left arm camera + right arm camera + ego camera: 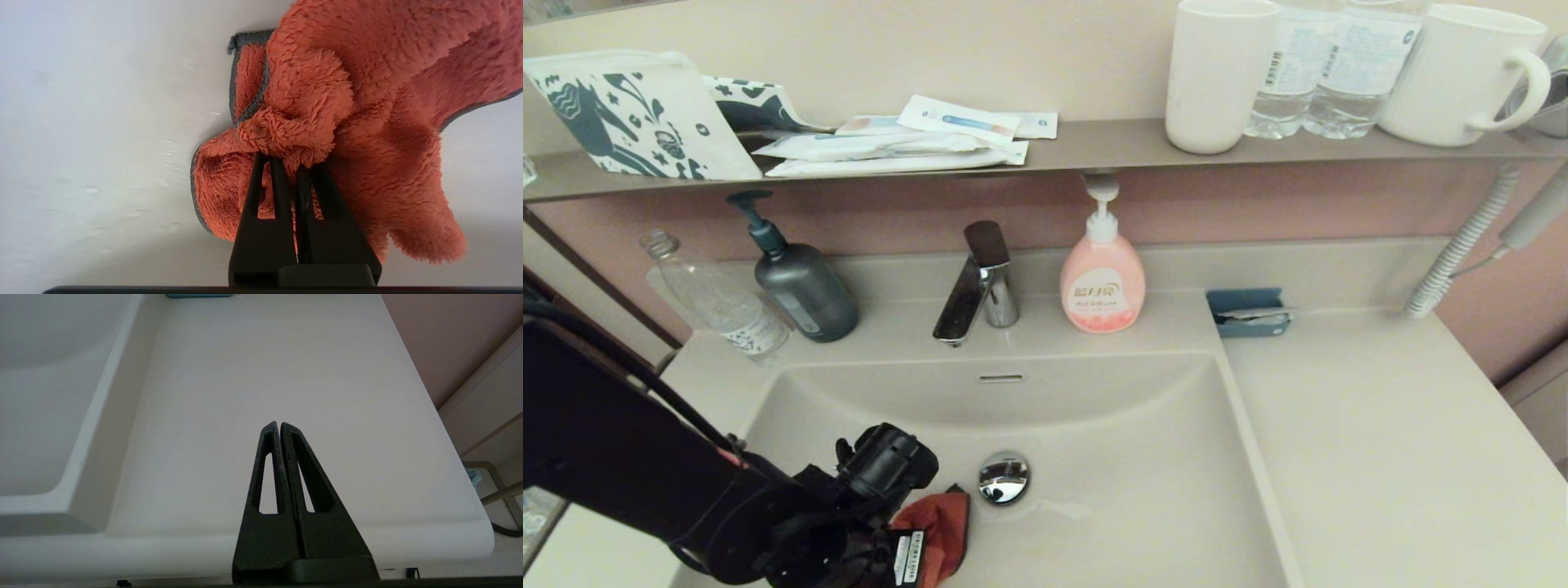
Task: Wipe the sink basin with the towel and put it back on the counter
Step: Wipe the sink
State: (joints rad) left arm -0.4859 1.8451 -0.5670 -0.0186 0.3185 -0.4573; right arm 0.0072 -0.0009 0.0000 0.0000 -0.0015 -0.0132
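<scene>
The orange-red towel (pixel 939 527) lies bunched on the floor of the beige sink basin (pixel 1143 457), just left of the chrome drain plug (pixel 1004 477). My left gripper (pixel 291 160) is shut on a fold of the towel (pixel 367 122), whose dark trim shows against the basin (pixel 102 143). In the head view the left arm (pixel 768 523) covers the gripper and part of the cloth. My right gripper (pixel 280 424) is shut and holds nothing, parked above the front of the counter (pixel 286 375) to the right of the basin; the head view does not show it.
A chrome faucet (pixel 977 286), a pink soap bottle (pixel 1102 278), a dark pump bottle (pixel 800 282) and a clear bottle (pixel 719 302) stand behind the basin. A blue holder (pixel 1248 313) sits at the counter's (pixel 1380 441) back. The wall shelf (pixel 1094 143) carries cups and packets.
</scene>
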